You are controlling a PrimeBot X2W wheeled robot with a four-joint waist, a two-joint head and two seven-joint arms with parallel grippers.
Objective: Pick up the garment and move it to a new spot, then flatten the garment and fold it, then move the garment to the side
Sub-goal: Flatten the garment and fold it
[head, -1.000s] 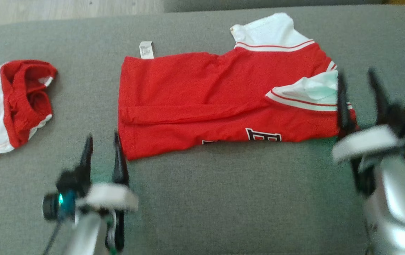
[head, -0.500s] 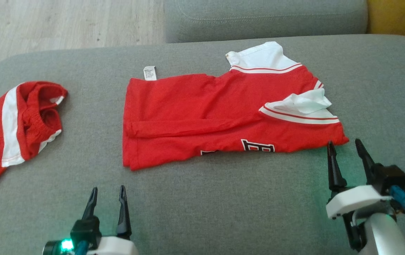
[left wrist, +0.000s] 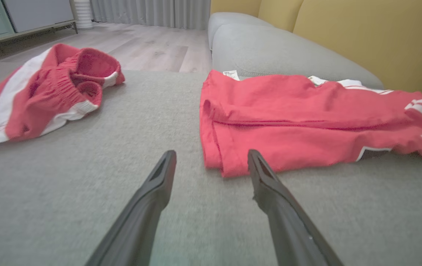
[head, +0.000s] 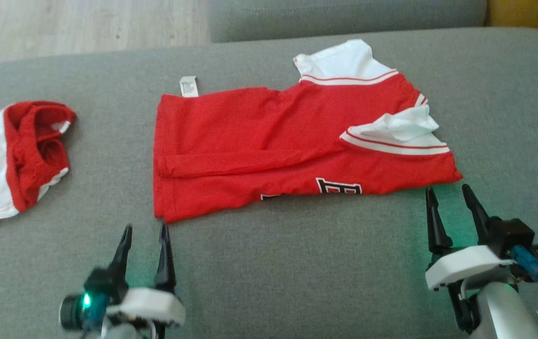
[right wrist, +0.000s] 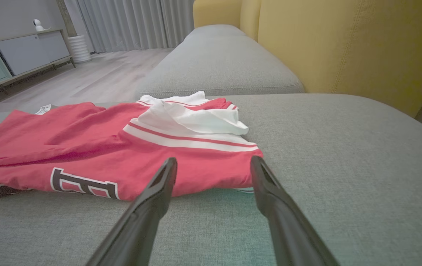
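Shirt (head: 292,141) lies flat in the middle of the cushion (head: 297,263), and nothing holds it. Its long axis runs left-right, roughly parallel to the cushion's near edge, with the hem at the left and the white sleeves at the right. The label (head: 188,86) sticks out at the far-left corner. Lettering is cut off along the near edge, so I read that edge as a fold, with one lengthwise fold done.

My left gripper (head: 146,227) sits just short of the near-left hem corner, jaws wide apart and empty. My right gripper (head: 447,189) sits just short of the near-right corner, also spread wide and empty. Both point at the far edge. I'd say they're parked there so each can pinch a near corner for the next fold or the move aside.

Shorts (head: 19,150) are bunched at the cushion's left edge, well apart from the shirt.
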